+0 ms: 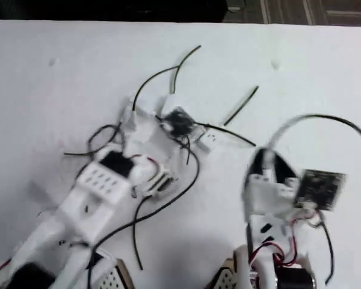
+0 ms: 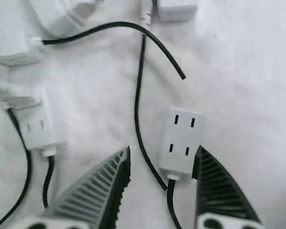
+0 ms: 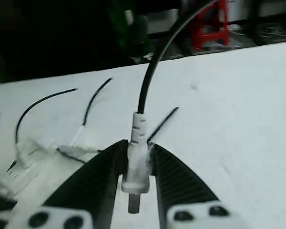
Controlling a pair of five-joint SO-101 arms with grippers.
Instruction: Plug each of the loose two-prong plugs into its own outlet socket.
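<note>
My right gripper (image 3: 138, 145) is shut on a white two-prong plug (image 3: 136, 167), held above the table with its black cable (image 3: 155, 67) arcing upward. From above, that gripper (image 1: 266, 161) hangs over the table's right part, and the cable (image 1: 325, 118) loops off to the right. My left gripper (image 2: 163, 151) stands open low over the cloth. A white outlet socket (image 2: 181, 138) with two slot pairs lies between its fingertips (image 2: 121, 164), untouched. A second white socket (image 2: 38, 129) lies off to one side. The left arm (image 1: 99, 180) stretches toward the tangle at mid-table.
White socket blocks (image 1: 207, 138) and black cables (image 1: 168, 208) are tangled at the centre of the white cloth. Short loose cable ends (image 1: 240, 105) lie farther back. Another white block (image 2: 176, 7) sits beyond the left gripper. The table's far edge (image 1: 168, 21) runs across the back.
</note>
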